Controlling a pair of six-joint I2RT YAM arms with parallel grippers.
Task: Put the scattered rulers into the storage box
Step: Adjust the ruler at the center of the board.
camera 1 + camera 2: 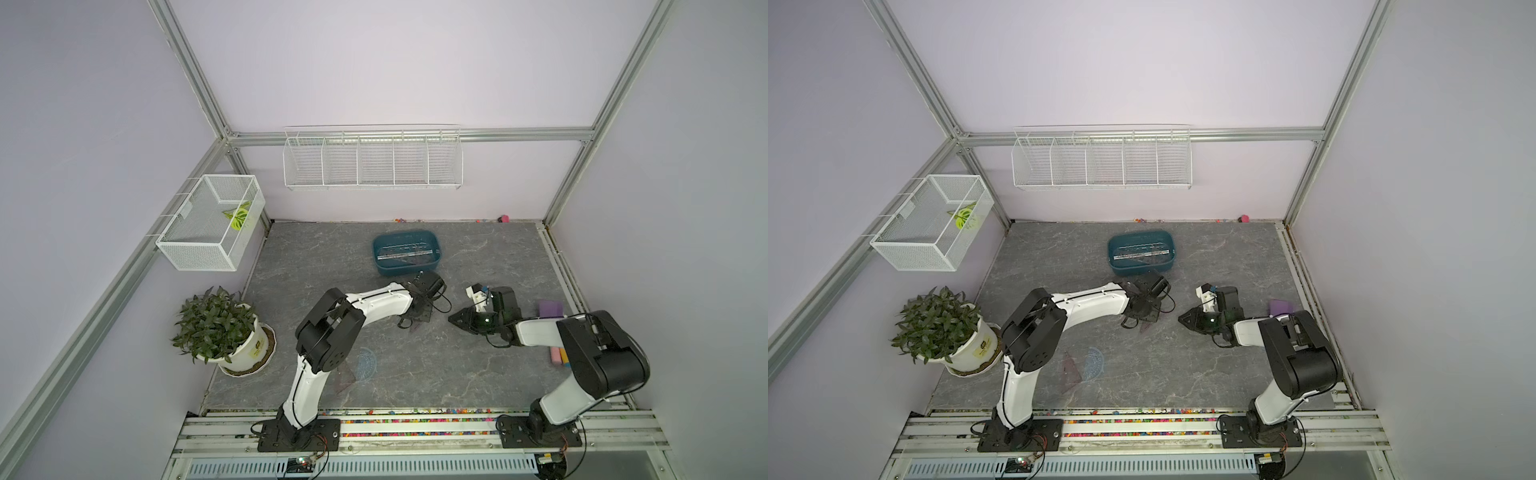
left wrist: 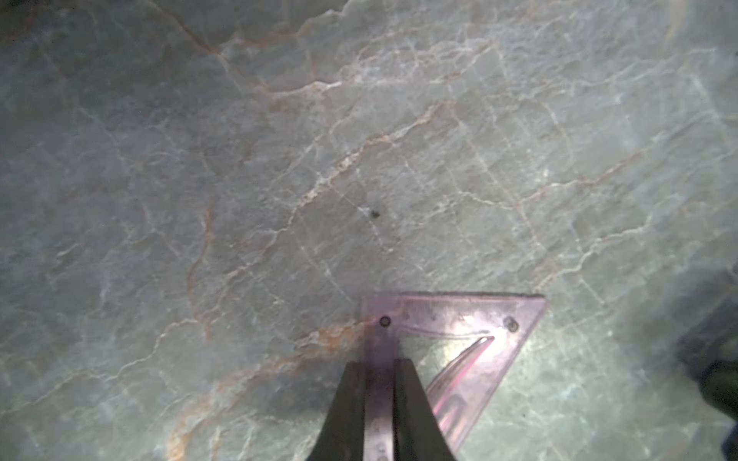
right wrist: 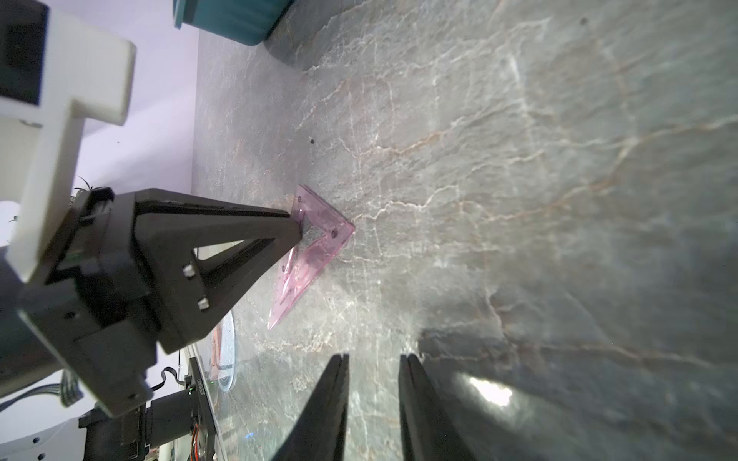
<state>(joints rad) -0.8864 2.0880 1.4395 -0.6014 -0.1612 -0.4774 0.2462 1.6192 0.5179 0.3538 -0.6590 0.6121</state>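
Left claw (image 2: 378, 364): clenched on the pink triangle (image 2: 459, 325), one finger pressed against each side of a straight leg of that piece, close to its square corner. The right wrist view confirms it: the claw's tip meets the triangle at the surface of the table (image 2: 239, 159). The piece is not lifted clear but lies on the table. Right claw (image 3: 373, 361): released, with a plain gap between the fingers, nothing in it and nothing touched. Left arm: elbow raised, forearm stretched towards the storage box (image 1: 395, 271), wrist bent down just in front of the box on the side facing the arm bases. Right arm: elbow high, forearm roughly level, claw pointing across at the left claw, in front of the box and off towards the right arm's side, apart from both. In the box a clear straight ruler (image 1: 405, 253) lies along its length; anything else clear in there is too faint to make out. A bluish protractor (image 1: 1094, 363) and a second triangle (image 1: 1071, 372) lie side by side on the table well in front of the box, near the left arm's base, where in a top view the arm covers part of them. In both top views the held triangle is almost wholly hidden under the left wrist.
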